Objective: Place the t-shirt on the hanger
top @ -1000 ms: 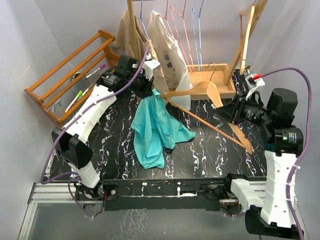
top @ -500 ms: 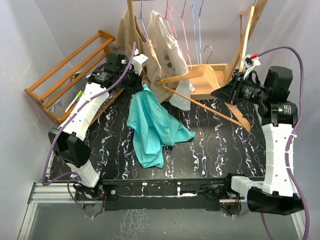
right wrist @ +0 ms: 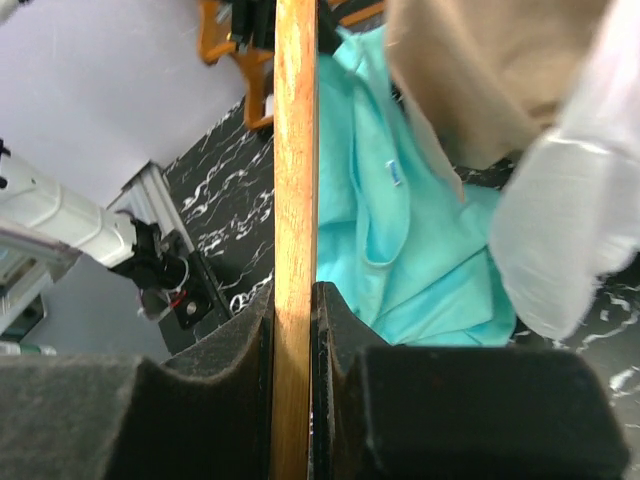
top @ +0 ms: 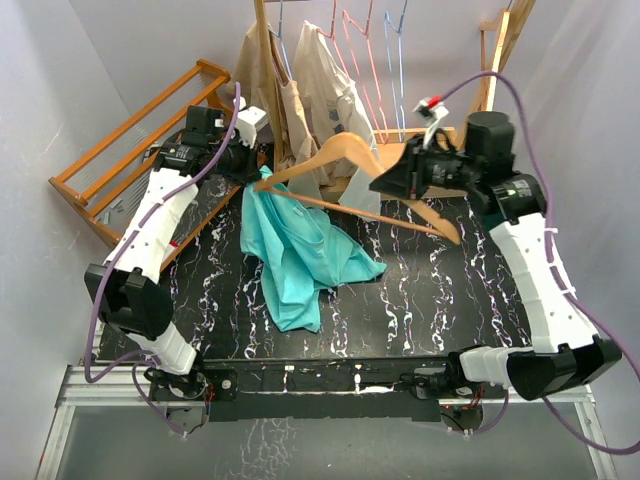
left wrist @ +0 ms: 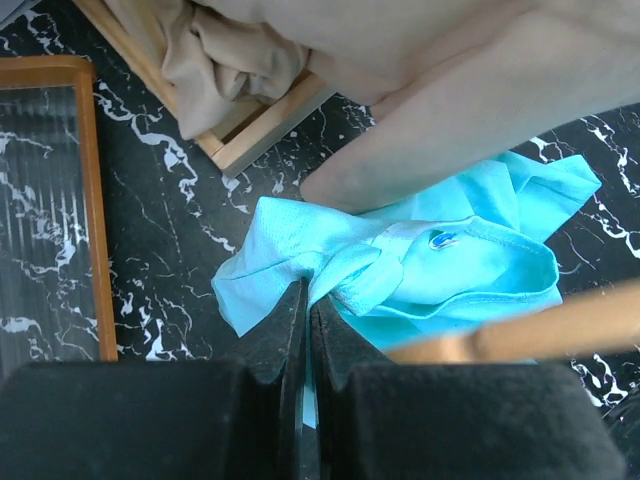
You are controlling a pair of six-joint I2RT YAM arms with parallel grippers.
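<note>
The teal t-shirt point(top: 300, 250) hangs bunched from my left gripper point(top: 262, 172), its lower part heaped on the black marbled table. In the left wrist view that gripper point(left wrist: 308, 290) is shut on a fold of the t-shirt point(left wrist: 450, 260) near its neckband. The wooden hanger point(top: 345, 150) is held in the air, tilted, its left end over the top of the t-shirt. My right gripper point(top: 385, 180) is shut on it. In the right wrist view the hanger point(right wrist: 295, 120) runs up between the shut jaws of the right gripper point(right wrist: 293, 295), with the t-shirt point(right wrist: 400, 230) beyond it.
Beige shirts point(top: 320, 90) hang on a wooden rail at the back, beside thin pink and blue wire hangers point(top: 372, 60). A slatted wooden rack point(top: 130, 170) leans at the left. A wooden frame point(top: 495, 60) stands at the back right. A pale cloth point(top: 365, 195) hangs behind the hanger.
My right arm has carried the hanger left and toward the back, up to the t-shirt. My left gripper has drawn the t-shirt's top left and farther back.
</note>
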